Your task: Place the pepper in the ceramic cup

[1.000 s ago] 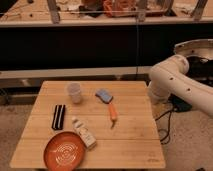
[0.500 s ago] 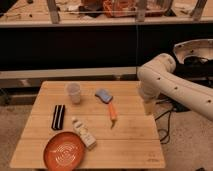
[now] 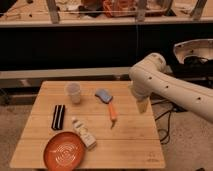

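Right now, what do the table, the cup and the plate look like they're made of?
Table: pale wood, plank lines showing. Cup: matte whitish, likely ceramic. Plate: orange with white swirls, ceramic or plastic. Gripper hangs above the table's right edge.

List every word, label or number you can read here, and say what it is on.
None can be read.
Any print on the small white packet is too blurred.
The wooden table bears a faint mark near its front right corner, unreadable.
The gripper, over the table's right edge, shows no lettering.
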Controlling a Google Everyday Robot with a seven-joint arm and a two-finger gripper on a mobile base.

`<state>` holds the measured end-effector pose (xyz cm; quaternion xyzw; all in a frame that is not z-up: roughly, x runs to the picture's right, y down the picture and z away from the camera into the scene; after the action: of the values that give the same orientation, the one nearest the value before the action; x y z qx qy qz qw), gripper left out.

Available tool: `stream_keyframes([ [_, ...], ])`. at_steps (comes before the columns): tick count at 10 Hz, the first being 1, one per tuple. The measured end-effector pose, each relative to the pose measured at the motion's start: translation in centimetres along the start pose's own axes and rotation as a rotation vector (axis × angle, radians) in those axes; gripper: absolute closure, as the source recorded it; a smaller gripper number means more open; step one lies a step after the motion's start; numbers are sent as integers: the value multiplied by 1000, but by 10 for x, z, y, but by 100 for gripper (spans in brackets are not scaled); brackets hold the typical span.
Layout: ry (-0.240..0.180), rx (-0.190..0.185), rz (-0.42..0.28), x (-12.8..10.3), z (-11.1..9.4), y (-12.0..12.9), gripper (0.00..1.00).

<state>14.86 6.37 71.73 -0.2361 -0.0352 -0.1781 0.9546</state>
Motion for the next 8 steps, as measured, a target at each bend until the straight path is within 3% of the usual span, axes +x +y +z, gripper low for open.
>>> stream_keyframes([
  [8,-38,16,-154,-30,19,-15,20],
])
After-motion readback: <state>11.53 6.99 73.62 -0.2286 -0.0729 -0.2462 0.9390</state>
